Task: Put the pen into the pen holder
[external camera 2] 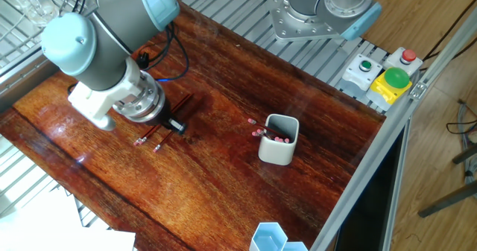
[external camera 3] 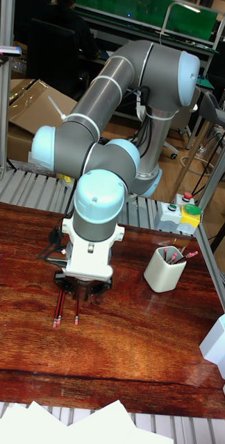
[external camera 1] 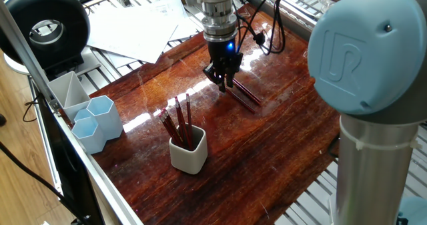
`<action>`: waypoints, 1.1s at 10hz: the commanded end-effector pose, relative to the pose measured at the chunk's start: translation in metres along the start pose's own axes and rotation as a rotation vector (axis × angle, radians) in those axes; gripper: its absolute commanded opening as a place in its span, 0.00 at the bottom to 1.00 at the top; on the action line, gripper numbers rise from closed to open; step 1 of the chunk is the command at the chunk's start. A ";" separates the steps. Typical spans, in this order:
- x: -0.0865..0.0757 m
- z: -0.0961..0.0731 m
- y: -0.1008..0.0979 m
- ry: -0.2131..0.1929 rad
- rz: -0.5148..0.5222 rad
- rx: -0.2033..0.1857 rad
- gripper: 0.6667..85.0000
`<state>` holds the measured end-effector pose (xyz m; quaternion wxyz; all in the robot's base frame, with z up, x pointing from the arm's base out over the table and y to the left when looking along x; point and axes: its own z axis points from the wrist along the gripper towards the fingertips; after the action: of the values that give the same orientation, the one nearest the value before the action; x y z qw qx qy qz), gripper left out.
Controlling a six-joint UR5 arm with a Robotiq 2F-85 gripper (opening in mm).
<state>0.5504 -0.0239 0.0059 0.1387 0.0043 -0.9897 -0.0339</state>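
Three dark red pens (external camera 1: 245, 94) lie on the wooden table; their ends also show in the other fixed view (external camera 2: 147, 138) and the tall view (external camera 3: 66, 310). My gripper (external camera 1: 223, 83) is low over them, fingers pointing down on either side of the pen set apart from the other two, open with nothing lifted. In the other fixed view my gripper (external camera 2: 173, 124) hides the pens' middle. The off-white pen holder (external camera 1: 187, 153) stands nearer the table's front, well apart from my gripper, with several pens upright in it. It also shows in the other views (external camera 2: 279, 141) (external camera 3: 164, 270).
Pale blue hexagonal cups (external camera 1: 98, 121) and a grey compartment tray (external camera 1: 65, 90) stand at the table's left edge. Loose paper sheets (external camera 1: 140, 25) lie behind the table. A button box (external camera 2: 384, 76) sits on the metal frame. The arm's large joint (external camera 1: 370, 58) blocks the right side.
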 end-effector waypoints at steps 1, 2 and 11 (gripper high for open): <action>-0.003 0.004 0.001 -0.011 0.009 -0.014 0.34; -0.003 0.004 0.001 -0.011 0.010 -0.015 0.33; -0.002 0.000 -0.005 0.001 0.023 0.004 0.13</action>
<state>0.5513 -0.0294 0.0009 0.1366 -0.0007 -0.9902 -0.0296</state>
